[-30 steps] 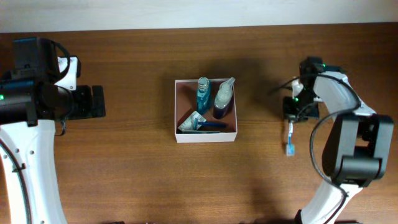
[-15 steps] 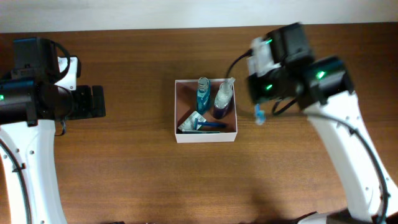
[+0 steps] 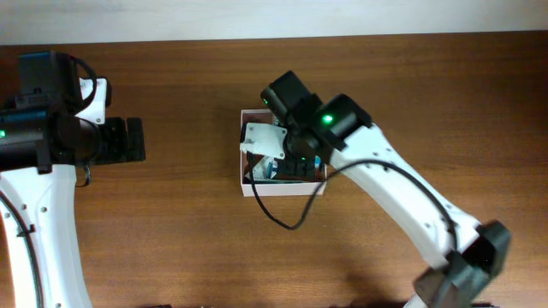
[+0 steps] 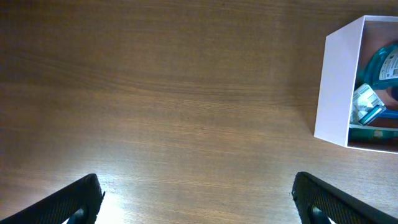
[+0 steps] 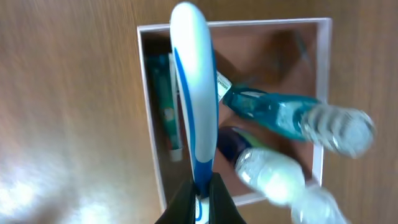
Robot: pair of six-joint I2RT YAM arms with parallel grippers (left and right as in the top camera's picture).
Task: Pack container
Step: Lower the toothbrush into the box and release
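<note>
The container (image 3: 247, 187) is a square white box with a pinkish-brown inside at the table's middle. It holds a teal bottle (image 5: 280, 112), a dark blue bottle with a clear cap (image 5: 255, 163), a green tube (image 5: 163, 93) and a small packet (image 4: 364, 102). My right gripper (image 5: 200, 200) is shut on a white-and-blue toothbrush (image 5: 194, 93) and holds it over the container (image 5: 249, 23). In the overhead view the right arm (image 3: 291, 141) covers most of the box. My left gripper (image 3: 137, 141) is open and empty, well left of the container (image 4: 336, 81).
Brown wooden table (image 3: 171, 239). A black cable (image 3: 282, 224) from the right arm loops just in front of the box. The left gripper's fingers (image 4: 199, 199) frame bare wood with a bright glare patch.
My right arm swung from the table's right side leftward with the toothbrush and now hangs over the box. The left arm has not moved.
</note>
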